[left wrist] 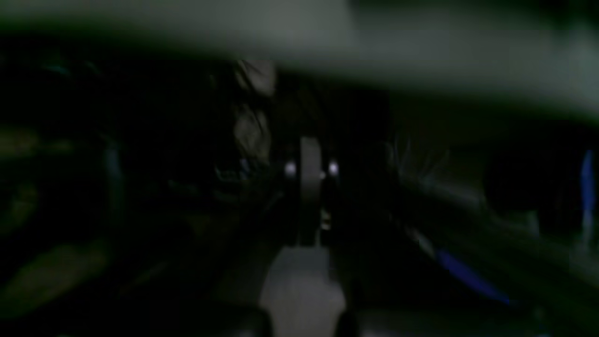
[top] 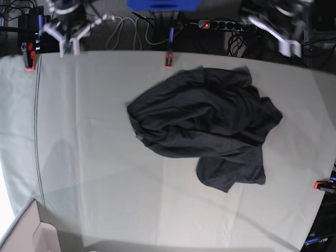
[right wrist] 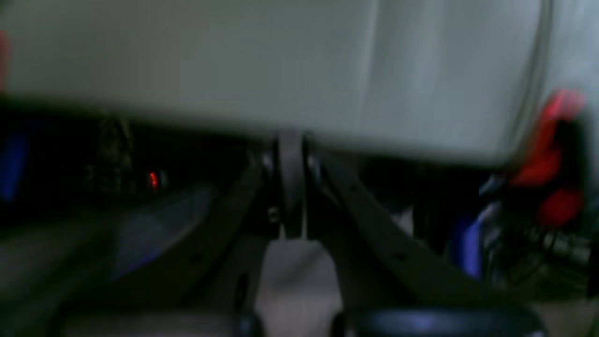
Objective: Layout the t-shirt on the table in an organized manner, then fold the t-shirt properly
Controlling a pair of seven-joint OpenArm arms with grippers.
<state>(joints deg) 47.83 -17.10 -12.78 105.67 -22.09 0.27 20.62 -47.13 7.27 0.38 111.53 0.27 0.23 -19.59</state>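
**A:** So where is the t-shirt (top: 202, 126) right now?

**B:** Crumpled in a heap on the surface (top: 94, 157), a bit toward the far edge and off to one side of the middle. One lobe of fabric trails toward the near side. Nothing is touching it.

**A:** And the 2 arms?

**B:** Both moving fast at the far edge, well apart from the cloth. The left claw (top: 289, 44) is at the far corner on the base view's right, the right claw (top: 68, 44) at the opposite far corner. Each has its fingers pressed together with nothing between them.

**A:** Why so far back?

**B:** My guess is that it keeps the overhead view clear, so the whole heap can be read before choosing a grip. No sleeve or collar is plainly visible yet, so spreading has to come first.

**A:** The red clamps (top: 168, 59)?

**B:** They sit at the edges, probably pinning the pale cover so it won't slide.
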